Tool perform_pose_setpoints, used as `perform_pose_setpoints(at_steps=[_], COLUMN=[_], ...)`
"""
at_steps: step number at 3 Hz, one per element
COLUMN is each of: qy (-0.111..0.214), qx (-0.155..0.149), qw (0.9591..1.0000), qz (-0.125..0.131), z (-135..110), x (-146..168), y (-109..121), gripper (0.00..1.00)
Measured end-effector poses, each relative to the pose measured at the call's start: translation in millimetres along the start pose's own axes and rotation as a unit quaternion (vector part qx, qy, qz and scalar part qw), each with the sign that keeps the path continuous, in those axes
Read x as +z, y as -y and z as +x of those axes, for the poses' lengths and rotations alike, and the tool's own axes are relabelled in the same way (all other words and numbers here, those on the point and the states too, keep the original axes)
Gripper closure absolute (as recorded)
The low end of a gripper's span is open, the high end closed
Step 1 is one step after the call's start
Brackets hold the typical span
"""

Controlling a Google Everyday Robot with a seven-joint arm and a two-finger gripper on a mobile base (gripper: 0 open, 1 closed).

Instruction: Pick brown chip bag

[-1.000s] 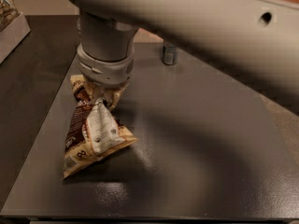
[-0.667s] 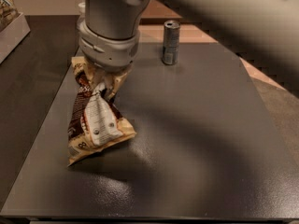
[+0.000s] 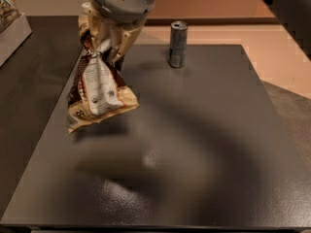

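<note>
The brown chip bag (image 3: 97, 89) is dark brown with tan edges and a white nutrition panel. It hangs in the air above the left part of the dark table (image 3: 204, 144), casting a shadow below it. My gripper (image 3: 108, 45) comes down from the top left and is shut on the bag's upper end, its pale fingers (image 3: 121, 40) pinching the crumpled top. The bag's lower corner tilts toward the left.
A slim silver can (image 3: 178, 43) stands upright at the back of the table, right of the gripper. A box with packets (image 3: 9, 18) sits at the far left edge. The arm's dark link (image 3: 286, 8) crosses the top right corner.
The gripper has risen with the bag in it; the bag has left the table and now hangs above it. The arm has swung up and away, uncovering the can.
</note>
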State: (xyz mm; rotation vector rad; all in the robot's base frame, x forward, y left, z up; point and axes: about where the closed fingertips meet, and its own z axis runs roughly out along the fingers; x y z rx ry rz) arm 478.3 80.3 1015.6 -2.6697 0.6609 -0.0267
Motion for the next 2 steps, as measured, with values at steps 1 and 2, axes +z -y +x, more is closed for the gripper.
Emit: perform_pose_setpoints(at_steps=[1, 2], qy=[-0.001, -0.005], qx=[0.004, 0.002], qw=[0.999, 0.9982], qz=[0.045, 0.06], z=[5.2, 4.6], x=[-39.7, -42.5], y=[19.8, 26.9], gripper=[1.0, 1.0])
